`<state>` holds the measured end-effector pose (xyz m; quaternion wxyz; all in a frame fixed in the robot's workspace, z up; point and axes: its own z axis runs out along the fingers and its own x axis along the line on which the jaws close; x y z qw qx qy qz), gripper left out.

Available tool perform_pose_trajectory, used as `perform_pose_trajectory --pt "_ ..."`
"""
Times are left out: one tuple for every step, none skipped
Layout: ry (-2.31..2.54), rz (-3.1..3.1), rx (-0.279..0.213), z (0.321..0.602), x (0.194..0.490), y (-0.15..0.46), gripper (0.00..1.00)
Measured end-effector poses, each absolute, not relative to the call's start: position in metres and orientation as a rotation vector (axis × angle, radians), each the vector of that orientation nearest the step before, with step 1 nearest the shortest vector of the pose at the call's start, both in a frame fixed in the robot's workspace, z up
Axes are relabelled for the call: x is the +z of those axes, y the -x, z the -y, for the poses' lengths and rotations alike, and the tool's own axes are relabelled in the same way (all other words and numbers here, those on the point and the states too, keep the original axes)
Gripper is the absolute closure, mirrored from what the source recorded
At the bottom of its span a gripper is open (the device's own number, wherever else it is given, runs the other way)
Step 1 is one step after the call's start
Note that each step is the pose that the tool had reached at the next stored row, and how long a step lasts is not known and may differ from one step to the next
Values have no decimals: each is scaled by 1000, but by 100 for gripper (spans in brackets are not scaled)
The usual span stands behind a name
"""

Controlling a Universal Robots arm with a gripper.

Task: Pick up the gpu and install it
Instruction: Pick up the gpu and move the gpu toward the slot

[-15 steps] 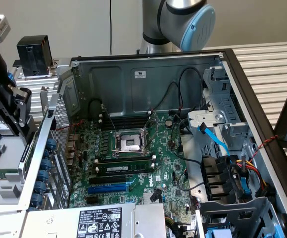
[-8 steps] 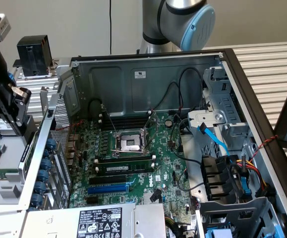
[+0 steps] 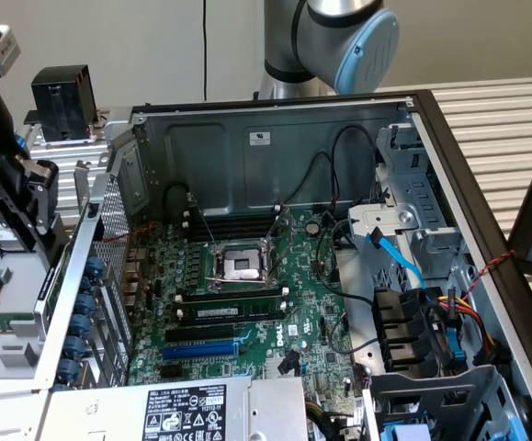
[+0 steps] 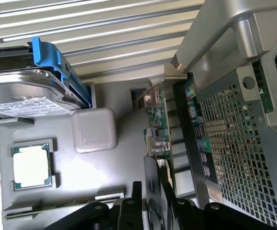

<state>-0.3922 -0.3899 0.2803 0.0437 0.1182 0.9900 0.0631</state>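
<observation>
Computer case (image 3: 275, 138) lies open on the slatted worktop (image 3: 500, 119), its green motherboard (image 3: 247, 317) facing up. The gripper (image 3: 13, 216) hangs outside the case, off the perforated wall (image 3: 111, 230), on the exterior view's left.

Seen from the wrist, the gripper (image 4: 153, 208) straddles the gpu (image 4: 155, 122). The card stands on edge just beside the perforated wall (image 4: 234, 153), outside the case. Its green board and metal end bracket (image 4: 174, 72) point away from the gripper. The black shroud (image 4: 150, 184) end of the card runs in under the gripper. Whether the gripper is clenched on the card or loose around it, I cannot tell. The gpu is not seated in any slot of the motherboard.

Farther from the case than the gpu lies a grey tray (image 4: 124, 172). It carries a processor chip (image 4: 30, 165) and a translucent square box (image 4: 94, 129). Next to these, also away from the case, is a hard drive (image 4: 21, 96) in a blue caddy (image 4: 57, 64).
</observation>
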Motion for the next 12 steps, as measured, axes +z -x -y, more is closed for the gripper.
perform_pose_trajectory --pt "-362 -3027 192 390 280 392 67" --pt "-363 -3027 192 390 280 392 61" --pt "-364 -3026 191 390 280 391 61" --pt "-365 -3026 189 390 280 391 61" --pt "-366 -3026 187 390 280 391 55" --pt "-368 -3025 182 390 280 391 55" --pt "-370 -3025 173 390 280 391 55" --pt "-372 -3024 159 390 280 391 55" --pt "-372 -3023 141 390 280 391 55" --pt "-372 -3020 123 390 280 391 55" --pt "-370 -3014 108 390 280 391 55" --pt "-369 -3007 98 390 280 391 55"
